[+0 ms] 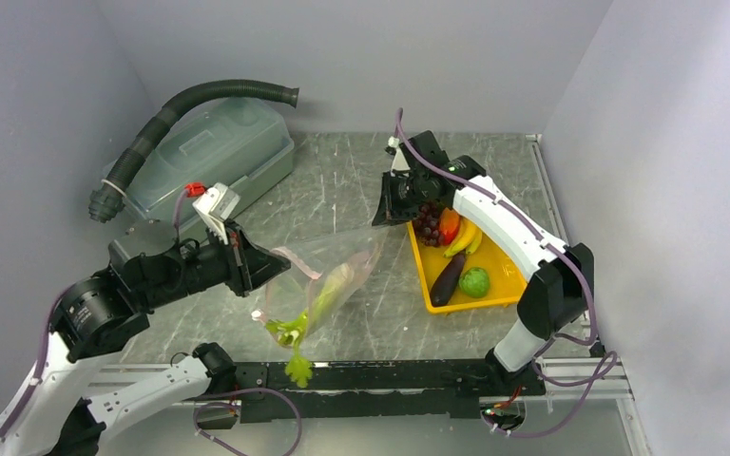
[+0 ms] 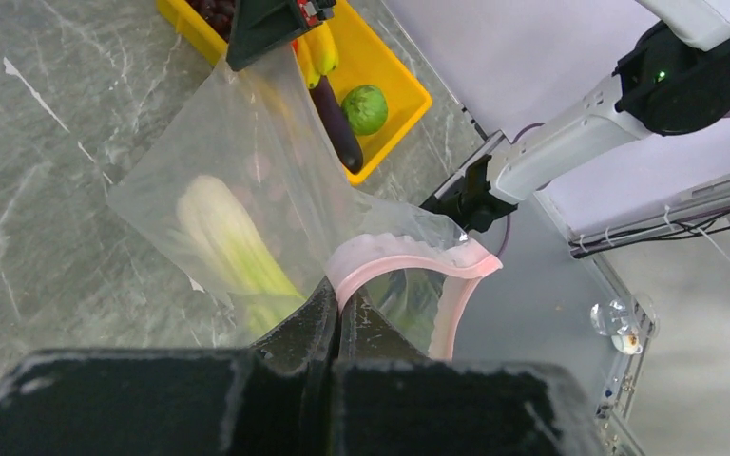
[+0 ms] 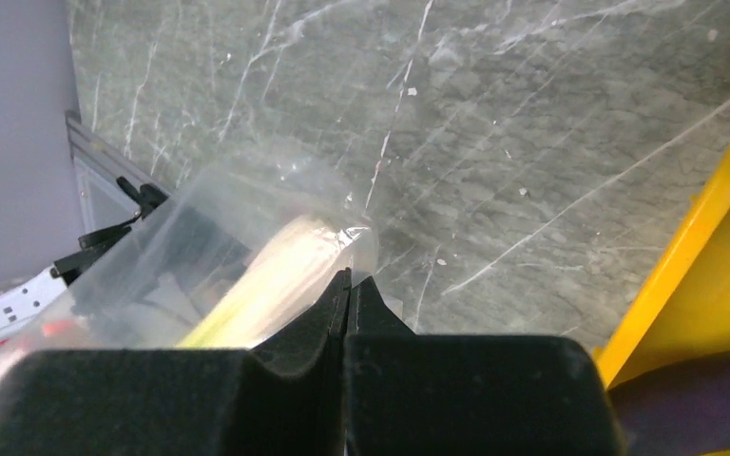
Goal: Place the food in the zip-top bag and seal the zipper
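The clear zip-top bag (image 1: 342, 271) hangs stretched between my two grippers. My left gripper (image 1: 274, 268) is shut on the pink zipper strip (image 2: 409, 255) at the bag's mouth, which gapes open. My right gripper (image 1: 387, 215) is shut on the bag's far corner (image 3: 361, 242). Pale green celery (image 1: 335, 285) lies inside the bag and shows in the left wrist view (image 2: 219, 237). Leafy greens (image 1: 297, 366) lie by the bag's near end. The grapes (image 1: 426, 223), pepper (image 1: 449, 226), bananas (image 1: 464, 239), eggplant (image 1: 447, 280) and round green vegetable (image 1: 475, 282) sit in the yellow tray (image 1: 509, 275).
A large translucent lidded tub (image 1: 214, 157) with a black corrugated hose (image 1: 181, 109) stands at the back left. The yellow tray's rim (image 3: 699, 247) is just right of my right gripper. The black base rail (image 1: 390, 375) runs along the near edge.
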Action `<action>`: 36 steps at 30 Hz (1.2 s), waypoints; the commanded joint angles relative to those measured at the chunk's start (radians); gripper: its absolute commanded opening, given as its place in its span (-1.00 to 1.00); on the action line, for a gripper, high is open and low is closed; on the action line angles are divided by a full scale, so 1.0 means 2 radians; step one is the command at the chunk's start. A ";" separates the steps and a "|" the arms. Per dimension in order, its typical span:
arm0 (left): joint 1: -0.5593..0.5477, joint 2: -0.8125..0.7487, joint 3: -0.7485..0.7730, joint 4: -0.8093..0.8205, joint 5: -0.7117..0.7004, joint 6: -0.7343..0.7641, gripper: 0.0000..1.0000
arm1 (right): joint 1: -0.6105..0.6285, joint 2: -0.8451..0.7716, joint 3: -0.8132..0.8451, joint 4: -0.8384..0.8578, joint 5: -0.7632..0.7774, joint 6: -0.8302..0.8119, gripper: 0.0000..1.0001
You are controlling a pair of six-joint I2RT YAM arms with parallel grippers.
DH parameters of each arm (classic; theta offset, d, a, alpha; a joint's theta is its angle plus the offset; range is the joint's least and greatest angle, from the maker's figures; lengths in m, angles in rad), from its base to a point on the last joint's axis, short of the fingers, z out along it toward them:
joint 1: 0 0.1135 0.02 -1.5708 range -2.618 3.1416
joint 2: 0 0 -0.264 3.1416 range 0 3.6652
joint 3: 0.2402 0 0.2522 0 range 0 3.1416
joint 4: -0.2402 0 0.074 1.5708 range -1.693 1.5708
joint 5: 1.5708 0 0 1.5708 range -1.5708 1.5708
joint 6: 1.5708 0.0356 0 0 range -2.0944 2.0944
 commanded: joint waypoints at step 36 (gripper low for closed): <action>-0.004 0.246 0.417 0.007 0.057 -0.010 -1.00 | -0.004 0.044 -0.160 0.097 0.023 -0.012 -1.00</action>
